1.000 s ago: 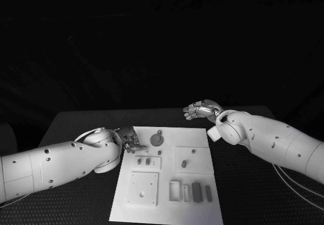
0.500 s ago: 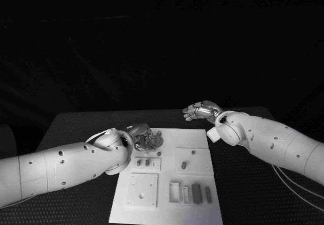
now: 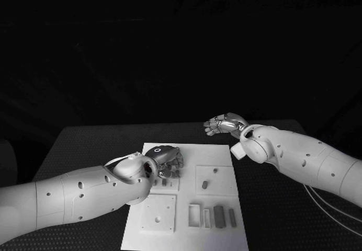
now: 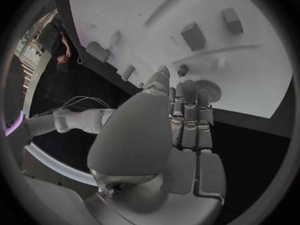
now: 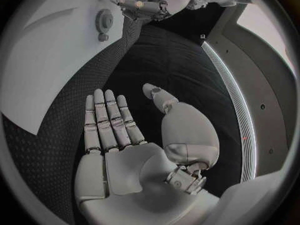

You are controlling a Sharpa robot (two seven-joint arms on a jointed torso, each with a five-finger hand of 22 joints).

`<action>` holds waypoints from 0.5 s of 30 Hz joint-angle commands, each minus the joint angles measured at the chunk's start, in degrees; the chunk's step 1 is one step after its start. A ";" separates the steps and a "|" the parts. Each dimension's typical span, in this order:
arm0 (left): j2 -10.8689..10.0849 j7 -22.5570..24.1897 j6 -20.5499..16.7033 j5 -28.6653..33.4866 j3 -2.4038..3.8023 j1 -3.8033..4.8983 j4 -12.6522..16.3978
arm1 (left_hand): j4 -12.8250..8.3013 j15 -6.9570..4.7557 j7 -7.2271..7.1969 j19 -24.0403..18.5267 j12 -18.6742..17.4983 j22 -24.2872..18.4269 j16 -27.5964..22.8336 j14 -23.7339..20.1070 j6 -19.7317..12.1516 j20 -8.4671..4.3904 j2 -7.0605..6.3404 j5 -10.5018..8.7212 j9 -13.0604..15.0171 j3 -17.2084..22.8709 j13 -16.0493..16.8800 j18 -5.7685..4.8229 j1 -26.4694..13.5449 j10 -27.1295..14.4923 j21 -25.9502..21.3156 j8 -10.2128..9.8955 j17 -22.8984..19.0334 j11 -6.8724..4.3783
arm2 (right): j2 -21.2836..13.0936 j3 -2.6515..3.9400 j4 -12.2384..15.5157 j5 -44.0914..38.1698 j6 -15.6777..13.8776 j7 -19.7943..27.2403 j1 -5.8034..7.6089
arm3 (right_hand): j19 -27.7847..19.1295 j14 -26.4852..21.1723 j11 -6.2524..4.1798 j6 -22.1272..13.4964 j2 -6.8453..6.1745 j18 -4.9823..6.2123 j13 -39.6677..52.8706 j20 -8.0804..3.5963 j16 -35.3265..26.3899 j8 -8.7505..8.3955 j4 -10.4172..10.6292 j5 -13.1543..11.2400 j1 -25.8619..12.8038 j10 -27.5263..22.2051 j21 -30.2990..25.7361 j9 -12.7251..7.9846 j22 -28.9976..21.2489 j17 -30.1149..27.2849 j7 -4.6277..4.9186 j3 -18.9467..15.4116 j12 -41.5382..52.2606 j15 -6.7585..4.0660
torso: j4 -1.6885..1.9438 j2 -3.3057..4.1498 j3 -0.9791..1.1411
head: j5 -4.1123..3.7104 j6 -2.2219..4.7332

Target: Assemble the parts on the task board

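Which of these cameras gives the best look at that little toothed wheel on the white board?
The right wrist view: the gear lies in the open on the task board, teeth plain. In the left wrist view the left hand partly covers the gear. In the head view the left hand is over that spot.

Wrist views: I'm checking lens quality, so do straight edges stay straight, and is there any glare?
Left wrist view: the white board's edge bows into a curve, its surface bright. Right wrist view: the board edge bends too; the right robot hand looks evenly lit, without obvious glare.
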 commanded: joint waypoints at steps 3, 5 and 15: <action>0.52 2.09 0.27 -3.70 0.05 -0.41 -0.73 | -0.09 -0.55 -0.03 1.22 -0.90 0.27 0.86 1.25 -0.32 -1.94 0.20 -0.24 -0.11 0.66 -0.64 -0.89 0.92 -0.01 0.07 -0.33 0.41 -0.08 | -0.17 0.01 0.26 -0.11 0.78 0.66 -0.02 | -0.32 -0.47 0.16 -0.44 -0.07 -0.12 -0.08 0.01 0.12 0.27 0.20 0.28 -0.49 0.07 -0.29 -0.10 0.09 -0.08 2.16 -0.20 -0.29 0.09 | -0.03 0.01 0.02 | -0.23 -0.15; 0.61 2.06 0.07 -3.70 0.05 -0.42 -1.01 | -0.13 -0.73 0.11 1.65 -1.06 0.45 1.40 1.65 0.02 -2.20 0.58 -0.02 -0.10 0.88 -0.81 -0.89 1.31 0.46 0.27 -0.22 0.64 -0.03 | -0.19 0.01 0.29 -0.11 0.79 0.66 -0.02 | -0.32 -0.47 0.16 -0.44 -0.08 -0.12 -0.08 0.01 0.13 0.27 0.20 0.28 -0.49 0.07 -0.29 -0.10 0.10 -0.08 2.16 -0.20 -0.29 0.09 | -0.01 0.00 0.01 | -0.28 -0.22; 1.07 1.62 0.64 -3.86 0.06 -0.55 -2.09 | -0.09 -0.97 0.60 2.93 -2.14 1.50 3.92 2.71 0.96 -3.21 1.98 3.65 -0.44 1.85 -1.78 -0.89 1.96 2.33 1.02 -0.24 1.31 0.08 | -0.20 0.01 0.44 -0.11 0.80 0.67 -0.02 | -0.32 -0.47 0.15 -0.44 -0.09 -0.11 -0.08 0.01 0.14 0.28 0.21 0.28 -0.49 0.07 -0.32 -0.12 0.12 -0.10 2.15 -0.21 -0.29 0.09 | 0.07 -0.08 0.06 | -0.41 -0.33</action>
